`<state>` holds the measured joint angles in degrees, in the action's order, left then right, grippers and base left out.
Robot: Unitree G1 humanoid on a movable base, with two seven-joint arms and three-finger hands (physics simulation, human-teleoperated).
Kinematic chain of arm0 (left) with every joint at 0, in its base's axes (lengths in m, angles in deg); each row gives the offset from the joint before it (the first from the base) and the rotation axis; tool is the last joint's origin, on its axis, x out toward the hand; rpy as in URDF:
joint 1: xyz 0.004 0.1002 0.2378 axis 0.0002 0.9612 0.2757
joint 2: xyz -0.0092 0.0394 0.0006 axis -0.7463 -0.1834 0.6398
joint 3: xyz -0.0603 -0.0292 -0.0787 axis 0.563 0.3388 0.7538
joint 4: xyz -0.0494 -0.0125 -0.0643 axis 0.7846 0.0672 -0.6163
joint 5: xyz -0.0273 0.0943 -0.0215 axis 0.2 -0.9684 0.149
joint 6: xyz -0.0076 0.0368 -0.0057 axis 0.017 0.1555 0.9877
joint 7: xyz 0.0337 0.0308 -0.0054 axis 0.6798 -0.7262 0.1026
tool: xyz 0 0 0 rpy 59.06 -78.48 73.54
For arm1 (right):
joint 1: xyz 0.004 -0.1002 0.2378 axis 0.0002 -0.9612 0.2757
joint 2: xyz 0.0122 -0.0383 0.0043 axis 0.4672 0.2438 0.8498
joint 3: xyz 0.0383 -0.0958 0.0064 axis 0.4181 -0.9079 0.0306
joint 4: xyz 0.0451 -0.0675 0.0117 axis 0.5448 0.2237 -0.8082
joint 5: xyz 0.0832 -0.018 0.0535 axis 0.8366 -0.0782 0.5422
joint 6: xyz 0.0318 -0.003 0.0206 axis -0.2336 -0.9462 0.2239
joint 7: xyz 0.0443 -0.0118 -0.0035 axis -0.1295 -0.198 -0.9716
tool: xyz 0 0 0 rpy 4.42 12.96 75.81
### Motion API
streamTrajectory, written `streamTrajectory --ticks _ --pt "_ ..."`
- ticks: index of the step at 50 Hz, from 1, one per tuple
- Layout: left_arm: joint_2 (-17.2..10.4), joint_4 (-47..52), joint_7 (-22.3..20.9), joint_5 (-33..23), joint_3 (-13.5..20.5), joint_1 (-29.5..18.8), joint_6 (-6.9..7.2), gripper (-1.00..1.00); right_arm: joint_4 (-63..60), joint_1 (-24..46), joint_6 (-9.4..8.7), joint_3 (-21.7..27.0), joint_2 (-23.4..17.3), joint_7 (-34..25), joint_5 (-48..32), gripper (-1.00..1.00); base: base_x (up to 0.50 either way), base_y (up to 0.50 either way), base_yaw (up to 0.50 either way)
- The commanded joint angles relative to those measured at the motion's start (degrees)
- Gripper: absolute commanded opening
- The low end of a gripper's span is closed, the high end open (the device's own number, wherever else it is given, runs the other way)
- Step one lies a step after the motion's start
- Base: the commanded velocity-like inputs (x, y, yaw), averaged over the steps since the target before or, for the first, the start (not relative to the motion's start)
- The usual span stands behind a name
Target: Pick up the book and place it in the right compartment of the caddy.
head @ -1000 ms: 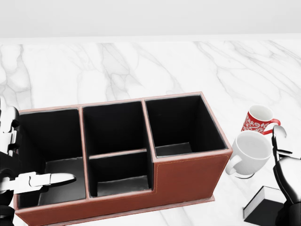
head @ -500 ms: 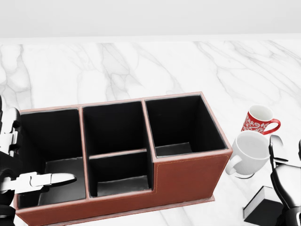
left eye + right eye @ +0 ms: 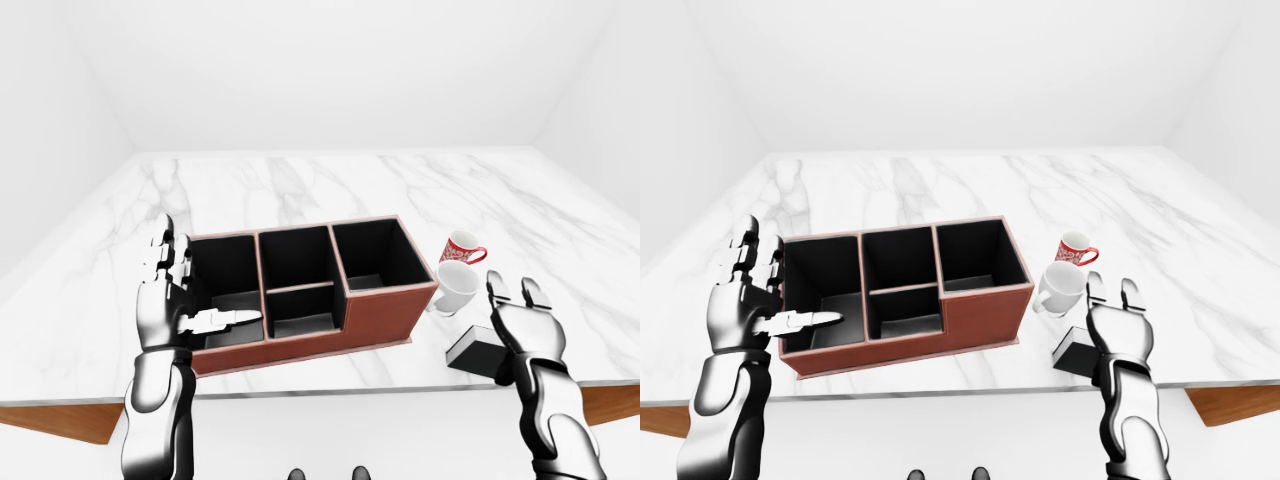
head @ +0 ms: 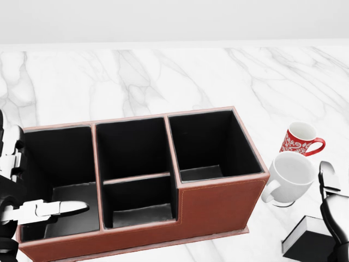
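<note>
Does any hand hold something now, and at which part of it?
Nothing is held. The right hand is open above the book; the left hand is open beside the caddy.

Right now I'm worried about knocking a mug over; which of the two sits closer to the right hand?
The plain white mug: it lies just left of the right hand, beside the book. The red patterned mug sits farther up the head view.
</note>
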<state>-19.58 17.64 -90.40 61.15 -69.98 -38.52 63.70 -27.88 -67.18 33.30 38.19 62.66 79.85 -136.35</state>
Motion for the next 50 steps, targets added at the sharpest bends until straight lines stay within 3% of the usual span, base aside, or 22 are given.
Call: streamTrajectory --ticks 1,25,50 --pt "0.1 -0.8 0.6 -0.1 0.0 -0.6 0.00 1.00 2.4 0.4 0.00 0.1 -0.4 0.7 -0.3 1.00 0.00 0.00 0.00" --pt "0.0 -0.9 0.4 0.0 0.1 -0.6 0.00 1.00 4.8 0.8 0.00 0.7 -1.4 1.3 -0.2 1.00 0.00 0.00 0.00" --pt "0.0 -1.4 0.6 -0.2 0.0 -0.7 0.00 1.00 16.1 3.7 0.00 -2.6 -3.5 6.2 1.8 1.00 0.00 0.00 0.00"
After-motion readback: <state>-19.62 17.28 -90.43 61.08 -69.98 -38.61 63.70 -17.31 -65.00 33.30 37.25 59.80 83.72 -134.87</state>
